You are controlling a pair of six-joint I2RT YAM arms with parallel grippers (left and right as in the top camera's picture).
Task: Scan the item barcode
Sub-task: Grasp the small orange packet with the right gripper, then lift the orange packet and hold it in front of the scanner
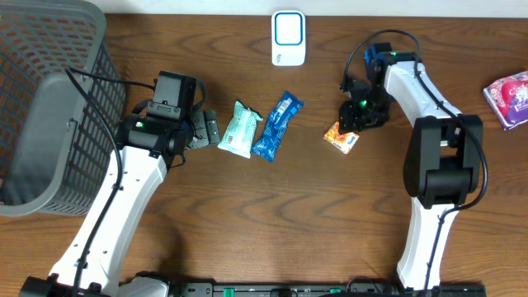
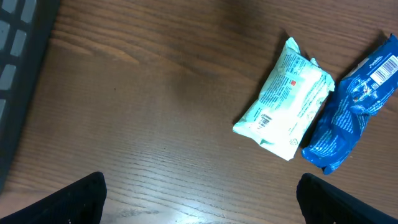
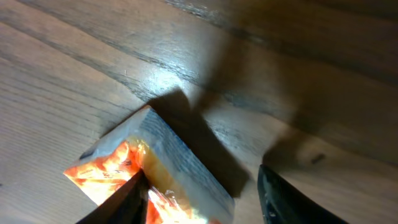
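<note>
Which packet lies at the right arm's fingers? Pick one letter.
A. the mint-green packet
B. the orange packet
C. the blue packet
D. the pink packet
B: the right wrist view shows the orange packet on the table at the right arm's fingers, while the mint-green packet and the blue packet lie over by the left arm.

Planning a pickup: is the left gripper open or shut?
Open: the left gripper shows fingers far apart in its wrist view, nothing between them.
</note>
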